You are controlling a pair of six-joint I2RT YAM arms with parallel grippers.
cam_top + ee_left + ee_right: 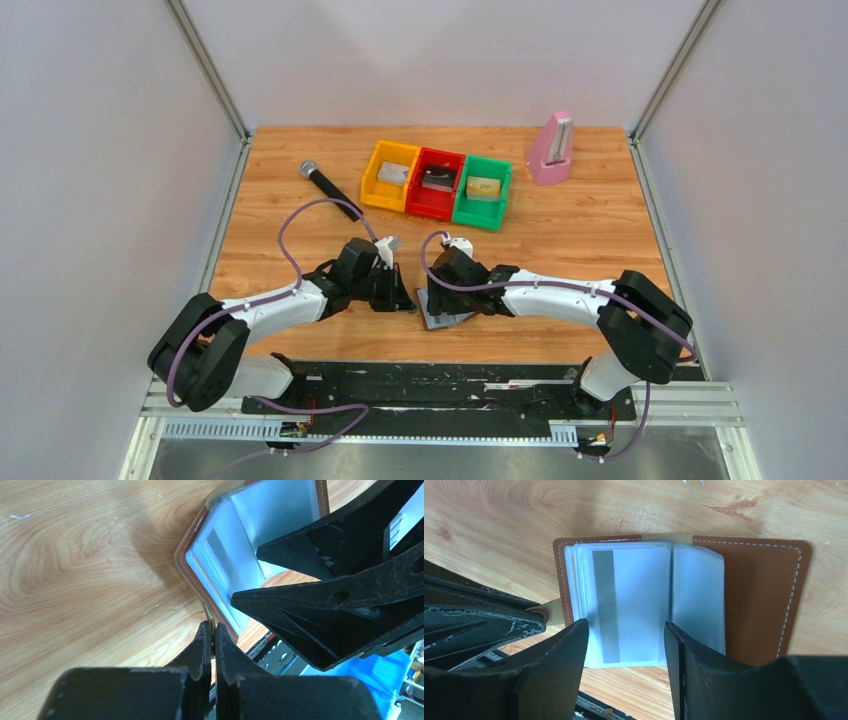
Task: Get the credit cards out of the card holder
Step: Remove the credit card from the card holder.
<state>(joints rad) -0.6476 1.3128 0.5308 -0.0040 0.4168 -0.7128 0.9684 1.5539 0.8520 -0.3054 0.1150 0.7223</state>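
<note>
Item: card holder (754,595), brown cover, lying open on the table (560,250) near its front edge, between the two grippers; clear sleeves (696,600) stand fanned from the spine

Contents: one pale card (634,605) with a grey stripe shows in the front sleeve; whether more sit behind it cannot be told

Left gripper (212,632): jaws pinched tight on the tan closure strap (551,614), anchoring the cover

Right gripper (624,642): jaws about half apart, straddling the front sleeve's near edge, gripping nothing

Step in hand, as judged: drawing out the front card; the right fingers should close on the card itself, not on the sleeve plastic alone, or the whole holder is likely to lift; the pull is best made straight along the sleeve's mouth, whose side is not clear here; the strap hold serves as counter-tension
</note>
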